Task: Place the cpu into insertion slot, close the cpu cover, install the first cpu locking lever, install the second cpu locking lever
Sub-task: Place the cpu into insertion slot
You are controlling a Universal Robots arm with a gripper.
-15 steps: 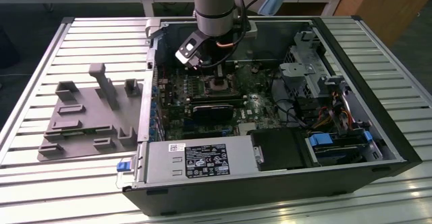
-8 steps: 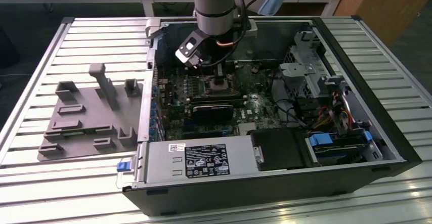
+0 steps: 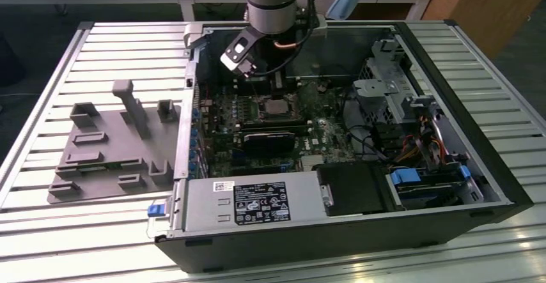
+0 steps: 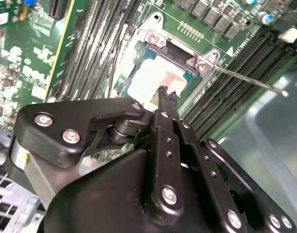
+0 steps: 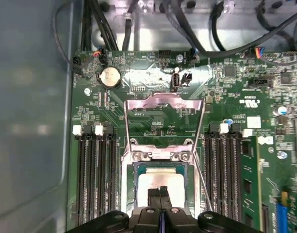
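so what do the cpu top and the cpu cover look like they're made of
The cpu: metal top, dull silver-grey and matte, with a soft even sheen. The cpu cover: thin sheet metal, probably steel, bare and shinier, catching bright glare along its raised frame.

A silver-grey slatted metal table carries two things. An open black desktop computer case lies on its side, and just beside it, toward the exterior view's left, sits a flat grey plastic fixture plate with upright blocks.
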